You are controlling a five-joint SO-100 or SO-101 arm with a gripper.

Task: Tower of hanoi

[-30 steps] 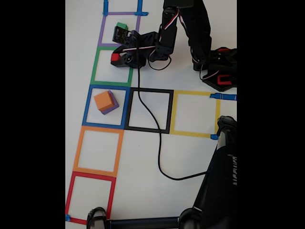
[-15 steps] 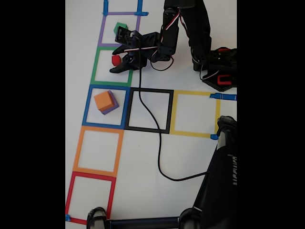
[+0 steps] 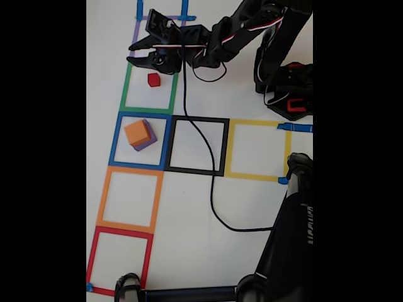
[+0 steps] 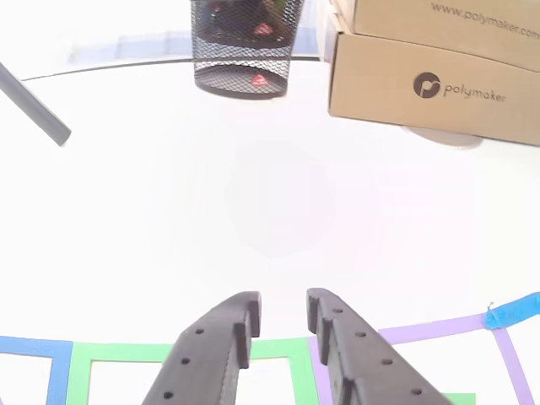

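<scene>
The fingers (image 3: pixel 140 53) hang slightly apart and empty over the purple square, while the red cube (image 3: pixel 153 80) sits free inside the green square, apart from the orange cube (image 3: pixel 137 133) stacked on the purple cube (image 3: pixel 148 142).

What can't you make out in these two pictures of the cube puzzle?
- Green cube: hidden in the fixed view; the gripper and arm cover the purple tape square.
- Purple cube: mostly covered by the orange cube stacked on it.
- Gripper in the other view: the bottom edge cuts off the fingers' bases.
</scene>
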